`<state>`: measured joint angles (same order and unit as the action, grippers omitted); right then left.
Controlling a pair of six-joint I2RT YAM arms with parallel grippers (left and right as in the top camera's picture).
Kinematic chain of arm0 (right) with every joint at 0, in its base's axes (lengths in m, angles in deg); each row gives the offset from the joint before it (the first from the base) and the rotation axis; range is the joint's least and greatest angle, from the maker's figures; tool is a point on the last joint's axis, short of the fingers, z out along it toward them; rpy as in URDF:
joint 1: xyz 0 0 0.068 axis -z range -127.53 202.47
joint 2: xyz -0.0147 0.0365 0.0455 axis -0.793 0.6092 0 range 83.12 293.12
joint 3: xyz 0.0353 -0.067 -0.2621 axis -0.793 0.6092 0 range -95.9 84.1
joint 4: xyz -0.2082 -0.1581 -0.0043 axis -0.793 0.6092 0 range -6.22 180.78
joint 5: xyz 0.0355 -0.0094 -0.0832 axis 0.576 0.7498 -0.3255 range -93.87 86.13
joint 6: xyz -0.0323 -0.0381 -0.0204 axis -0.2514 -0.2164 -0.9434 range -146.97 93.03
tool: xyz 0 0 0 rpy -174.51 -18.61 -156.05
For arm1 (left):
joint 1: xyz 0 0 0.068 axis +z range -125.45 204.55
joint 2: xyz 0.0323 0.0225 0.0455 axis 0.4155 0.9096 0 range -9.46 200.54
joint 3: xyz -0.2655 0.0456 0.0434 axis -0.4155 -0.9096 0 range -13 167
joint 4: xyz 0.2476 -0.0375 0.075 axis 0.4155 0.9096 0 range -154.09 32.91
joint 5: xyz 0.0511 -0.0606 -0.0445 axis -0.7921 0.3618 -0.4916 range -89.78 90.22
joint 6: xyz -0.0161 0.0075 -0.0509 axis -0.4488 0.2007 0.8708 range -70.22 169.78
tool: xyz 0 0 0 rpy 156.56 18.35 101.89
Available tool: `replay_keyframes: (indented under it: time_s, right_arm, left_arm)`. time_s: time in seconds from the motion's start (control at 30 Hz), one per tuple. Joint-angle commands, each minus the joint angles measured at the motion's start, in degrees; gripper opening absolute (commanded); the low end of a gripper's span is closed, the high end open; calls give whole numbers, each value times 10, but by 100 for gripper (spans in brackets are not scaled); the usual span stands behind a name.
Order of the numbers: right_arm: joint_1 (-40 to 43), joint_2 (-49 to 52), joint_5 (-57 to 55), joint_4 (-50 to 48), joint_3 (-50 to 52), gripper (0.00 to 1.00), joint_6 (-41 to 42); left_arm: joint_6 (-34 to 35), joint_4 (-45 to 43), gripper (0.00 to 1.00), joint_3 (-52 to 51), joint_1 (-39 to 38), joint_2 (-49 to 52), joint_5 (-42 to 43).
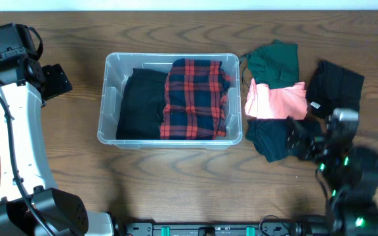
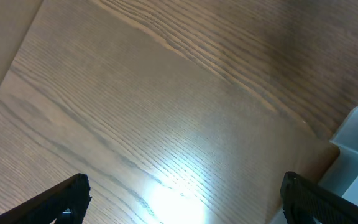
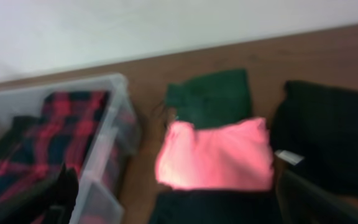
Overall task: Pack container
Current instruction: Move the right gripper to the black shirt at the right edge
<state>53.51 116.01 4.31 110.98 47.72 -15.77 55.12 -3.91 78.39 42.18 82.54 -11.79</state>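
Wood tabletop, container [image 1: 169,143] at centre, holding plaid cloth [image 1: 195,98]. Left jaws and right jaws wide, empty. Pile [image 1: 277,99] overlaps near right edge: you may grab two layers, or snag cloth on the rim.

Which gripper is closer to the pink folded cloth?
Right. The right gripper hovers just by the pink cloth, at its lower right corner; the left gripper is far off, beyond the container's opposite end.
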Motion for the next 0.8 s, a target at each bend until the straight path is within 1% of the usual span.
replay_keyframes:
  time_s: [0.0,0.1,0.13,0.2,0.27,0.3,0.43,0.47,0.57,0.77]
  right_arm:
    - [8,113,-31,34,-120,99,-80]
    - [8,205,71,84,-215,99,-83]
    - [8,230,82,103,-240,99,-99]
    - [15,275,64,126,-273,99,-85]
    - [42,319,32,134,-293,99,-29]
    - [54,334,27,133,-296,99,-14]
    - [160,412,30,122,-304,99,69]
    - [187,429,36,118,-304,99,78]
    - [277,483,78,112,-304,99,83]
    - [389,555,98,94,-304,99,62]
  left_arm:
    - [-1,2,98,7,2,-7,-7]
    - [-1,2,98,7,2,-7,-7]
    - [-1,2,98,7,2,-7,-7]
    - [-1,2,98,7,2,-7,-7]
    - [-1,2,98,7,2,-7,-7]
    - [-1,2,98,7,2,-7,-7]
    - [-1,2,98,7,2,-7,-7]
    - [-1,2,98,7,2,-7,-7]
    - [-1,2,98,7,2,-7,-7]
    - [-1,2,98,7,2,-7,-7]
